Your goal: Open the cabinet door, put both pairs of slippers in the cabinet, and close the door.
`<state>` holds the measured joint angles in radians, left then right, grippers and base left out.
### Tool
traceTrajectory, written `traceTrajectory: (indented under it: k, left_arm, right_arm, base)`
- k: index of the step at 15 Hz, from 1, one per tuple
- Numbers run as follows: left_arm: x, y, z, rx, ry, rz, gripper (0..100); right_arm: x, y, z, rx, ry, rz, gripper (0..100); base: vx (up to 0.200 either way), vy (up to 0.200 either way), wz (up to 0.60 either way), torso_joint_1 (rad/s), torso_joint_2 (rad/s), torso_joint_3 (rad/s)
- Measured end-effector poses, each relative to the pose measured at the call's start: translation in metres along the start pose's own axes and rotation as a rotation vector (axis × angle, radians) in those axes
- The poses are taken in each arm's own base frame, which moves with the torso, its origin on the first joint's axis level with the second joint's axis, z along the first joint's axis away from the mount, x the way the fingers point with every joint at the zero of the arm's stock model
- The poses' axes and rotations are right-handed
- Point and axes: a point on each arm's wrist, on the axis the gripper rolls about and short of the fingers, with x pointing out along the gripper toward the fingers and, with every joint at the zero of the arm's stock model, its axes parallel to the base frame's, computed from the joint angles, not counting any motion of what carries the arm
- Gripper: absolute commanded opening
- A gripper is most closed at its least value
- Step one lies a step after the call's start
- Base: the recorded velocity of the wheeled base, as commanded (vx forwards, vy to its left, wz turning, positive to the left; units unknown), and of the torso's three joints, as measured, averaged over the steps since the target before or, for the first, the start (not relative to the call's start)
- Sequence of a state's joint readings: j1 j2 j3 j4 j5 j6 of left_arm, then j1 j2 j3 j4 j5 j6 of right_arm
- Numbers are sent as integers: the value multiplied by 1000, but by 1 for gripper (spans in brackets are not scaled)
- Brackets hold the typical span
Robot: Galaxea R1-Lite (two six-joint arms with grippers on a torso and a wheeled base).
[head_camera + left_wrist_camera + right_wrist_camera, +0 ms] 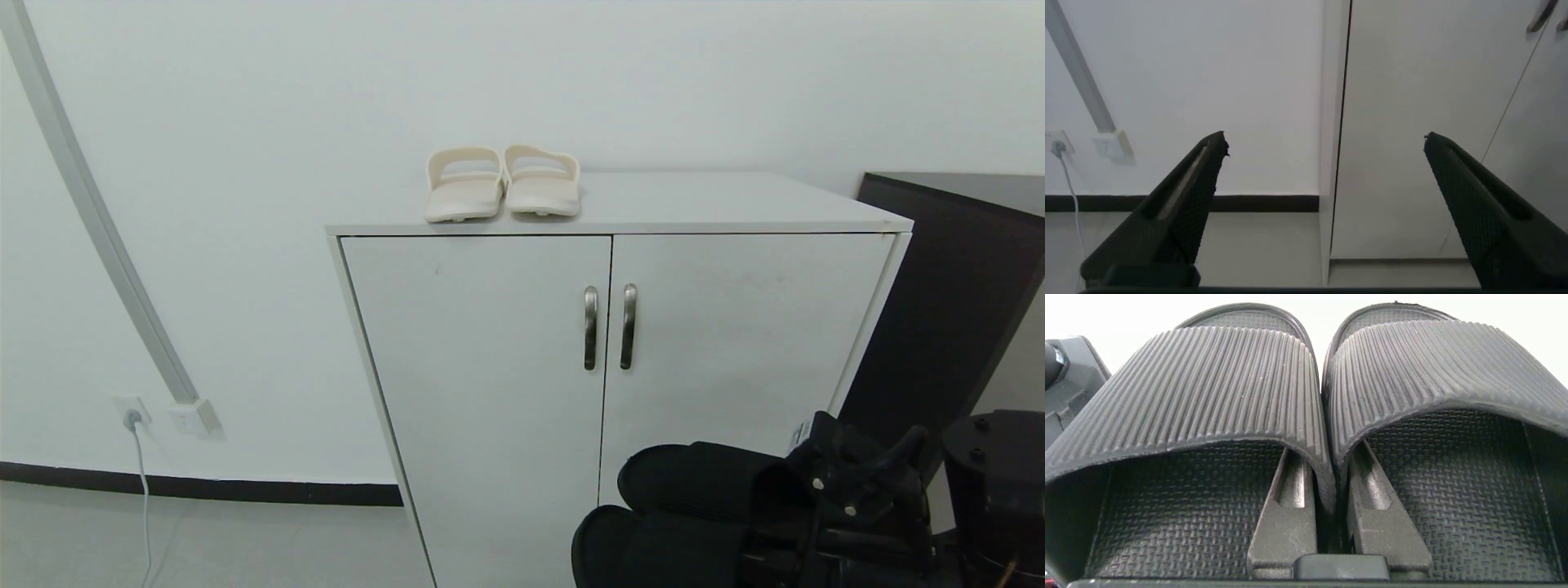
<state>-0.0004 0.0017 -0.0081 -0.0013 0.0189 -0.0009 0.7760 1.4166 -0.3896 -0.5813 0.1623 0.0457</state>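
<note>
A white two-door cabinet [482, 392] stands against the wall with both doors closed, its two metal handles [608, 327] side by side at the middle. A beige pair of slippers [502, 184] rests on its top, near the left end. Low in front of the right door, my right gripper [1327, 482] is shut on a black pair of slippers [694, 498], its fingers [1288, 514] reaching in under the ribbed straps [1233, 376] and pinching the two inner walls together. My left gripper [1324, 139] is open and holds nothing, facing the cabinet's left front edge [1335, 122] and the wall.
A dark piece of furniture [955, 310] stands close on the cabinet's right. On the wall to the left are a slanted grey conduit [90, 212] and a socket with a plugged cable [131, 418]. Bare floor [204, 539] lies left of the cabinet.
</note>
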Motion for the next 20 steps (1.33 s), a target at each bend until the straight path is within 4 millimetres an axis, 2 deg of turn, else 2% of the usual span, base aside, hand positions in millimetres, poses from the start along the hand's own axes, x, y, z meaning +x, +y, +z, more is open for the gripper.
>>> traceTrajectory:
  k: [1, 4, 7, 9, 14, 20]
  left_arm:
    - [-2, 0, 8, -13, -22, 2, 100]
    - [-7, -1, 57, -66, -90, -34, 100]
    - [18, -4, 94, -75, -20, -168, 100]
    - [42, -7, 108, -79, 19, -294, 100]
    - [92, -21, 120, -93, 109, -629, 100]
    - [137, -57, 133, -87, 99, -863, 100]
  right_arm:
    - [0, 0, -1, 1, 6, 0, 0]
    - [-2, 0, -2, -25, 0, 0, 0]
    - [-3, 0, -5, -41, 8, -1, 0]
    - [-3, 0, -6, -40, 11, 1, 0]
    - [-2, 0, -7, -35, 21, 4, 0]
    - [2, -1, -10, -33, 41, 2, 0]
  base:
    - [0, 0, 0, -27, 100, 110]
    - [0, 0, 0, -2, 20, 24]
    - [0, 0, 0, 0, 0, 0]
    - [0, 0, 0, 0, 0, 0]
    - [0, 0, 0, 0, 0, 0]
    - [0, 0, 0, 0, 0, 0]
